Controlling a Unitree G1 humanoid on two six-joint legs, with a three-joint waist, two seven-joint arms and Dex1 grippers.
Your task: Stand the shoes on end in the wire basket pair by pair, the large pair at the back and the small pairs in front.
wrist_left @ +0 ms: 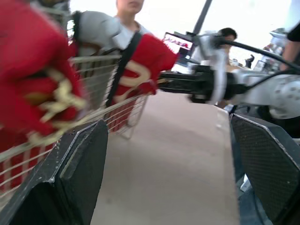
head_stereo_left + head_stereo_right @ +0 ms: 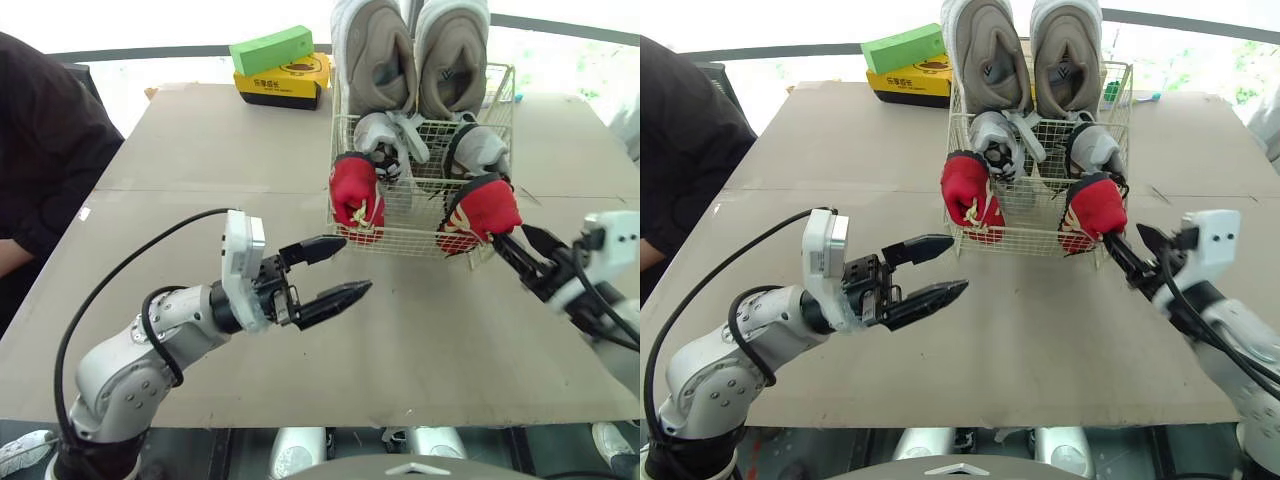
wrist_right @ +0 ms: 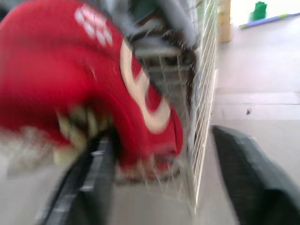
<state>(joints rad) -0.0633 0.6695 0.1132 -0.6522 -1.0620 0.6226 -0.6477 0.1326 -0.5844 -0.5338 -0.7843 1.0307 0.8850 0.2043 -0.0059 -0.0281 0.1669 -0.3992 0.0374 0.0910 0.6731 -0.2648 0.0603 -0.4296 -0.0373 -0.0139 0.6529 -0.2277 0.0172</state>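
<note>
The wire basket point(image 2: 400, 240) stands mid-table. Two large beige shoes point(image 2: 375, 50) stand on end at its back, two small grey shoes point(image 2: 385, 135) are in the middle, and two small red shoes are in front. The left red shoe point(image 2: 355, 195) stands upright. The right red shoe point(image 2: 480, 212) leans at the front right corner, and my right gripper point(image 2: 512, 236) is open right against it, one finger point(image 3: 89, 187) reaching under it. My left gripper point(image 2: 352, 265) is open and holds nothing, hovering over the table just in front of the basket's left corner.
A green box point(image 2: 272, 48) lies on a yellow box point(image 2: 285, 82) at the back of the table, left of the basket. A person in black point(image 2: 40, 150) sits at the table's left side. Bare tabletop point(image 2: 200, 160) stretches left of the basket.
</note>
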